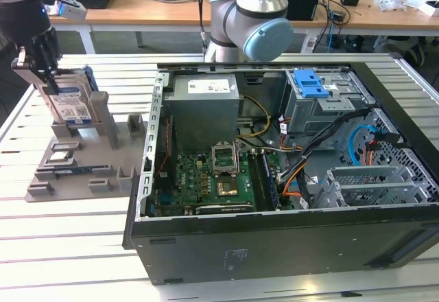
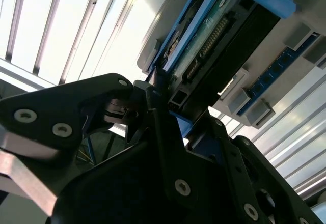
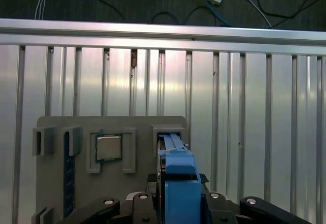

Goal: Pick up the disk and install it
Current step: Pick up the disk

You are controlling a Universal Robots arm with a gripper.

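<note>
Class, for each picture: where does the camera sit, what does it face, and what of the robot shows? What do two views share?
Exterior view: off the arm, looking down on the open computer case, the arm and its hand.
First wrist view: at the wrist, looking over the hand onto the disk in the grey holder.
Second wrist view: at the wrist, looking along the hand at the disk's connector edge.
Shared: both wrist views show hand, disk and slatted table.

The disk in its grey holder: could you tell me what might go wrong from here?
The disk stands slotted in the grey holder; a tilted pull could jam it.
The gripper sits at its upper edge, so it might swing or slip.
Loose cables beside the drive cage could snag it.
</note>
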